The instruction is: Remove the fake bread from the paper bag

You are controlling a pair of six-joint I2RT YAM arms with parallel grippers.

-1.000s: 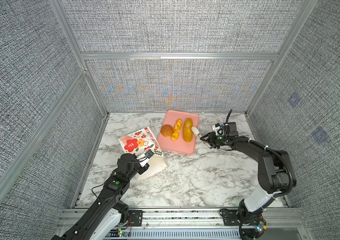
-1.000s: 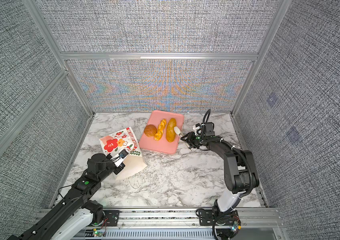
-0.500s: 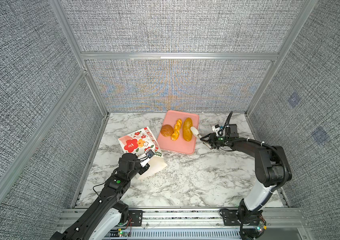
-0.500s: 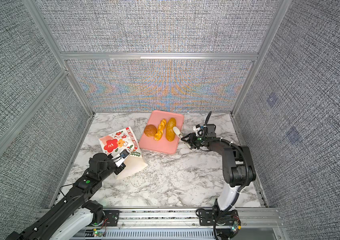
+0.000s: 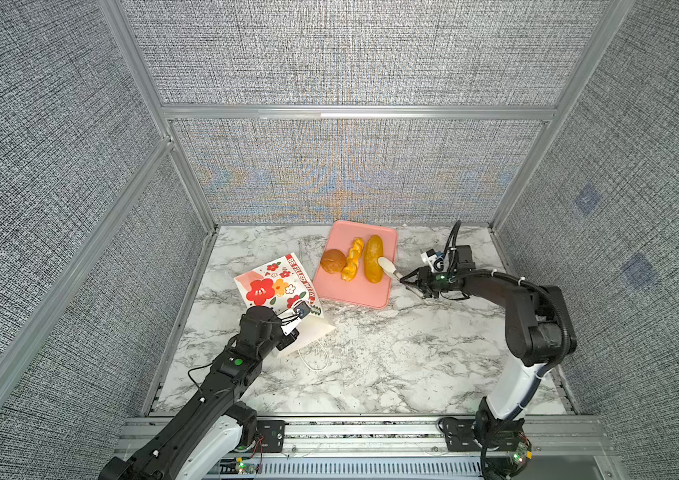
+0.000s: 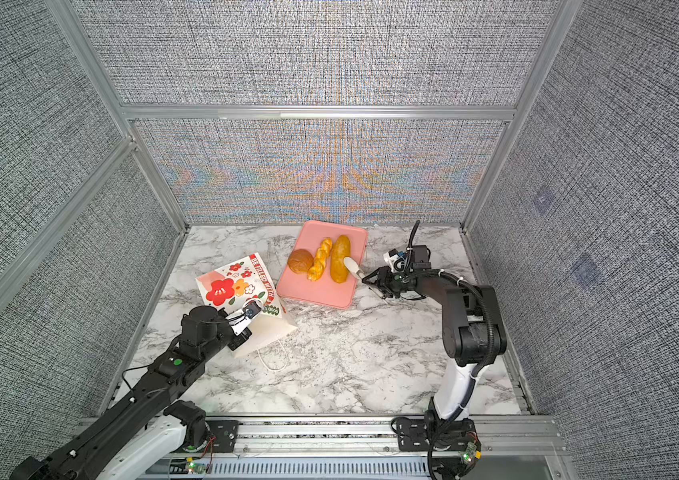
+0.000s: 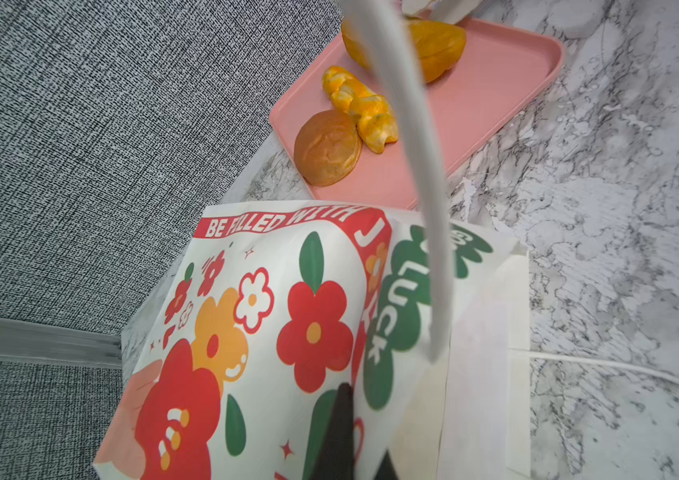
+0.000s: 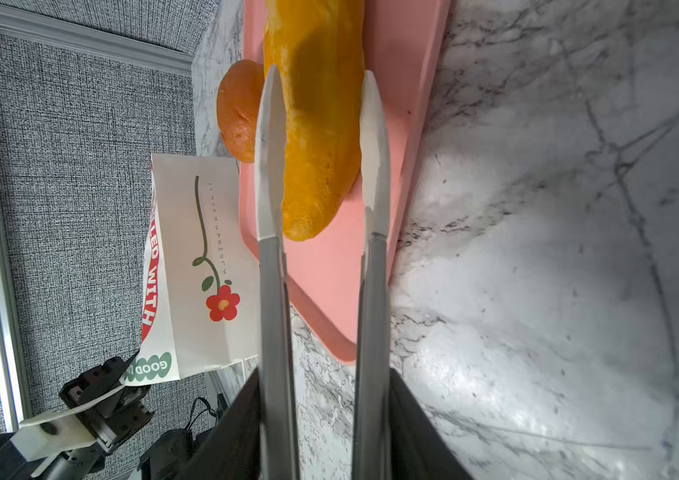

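Right gripper (image 8: 322,79): jaws parted, one finger along each side of the long loaf (image 5: 372,258), near its lower end. Both fingers look to be touching it in the right wrist view. Cannot tell whether it is squeezed or let go. The loaf lies flat on the pink tray (image 5: 354,293).

Left gripper (image 5: 290,330): clamped shut on the paper bag (image 5: 271,284) at the edge by its mouth.

Bread: the long loaf, twisted stick (image 5: 351,258) and round bun (image 5: 333,261) sit side by side on the tray, upper centre of both top views. The bag lies tilted at centre-left, just beside the tray. A cord handle (image 5: 316,365) trails onto the marble table (image 5: 371,353).

Writing:
- Red banner (image 7: 283,222) reads "BE FILLED WITH J", cut off at a fold.
- Green patch (image 7: 402,299) reads "LUCK".
- The right wrist view gives "GOOD" in green and "LED WITH" in red.

View differences:
- Only the right wrist view shows the bag's narrow side panel. It has a single red flower on a long stem, with lettering too small to read.
- The twisted stick is hidden in the right wrist view.
- The left wrist view shows all three breads, with the loaf partly behind the bag's blurred white handle.
- The bag's interior is partly visible in the left wrist view.
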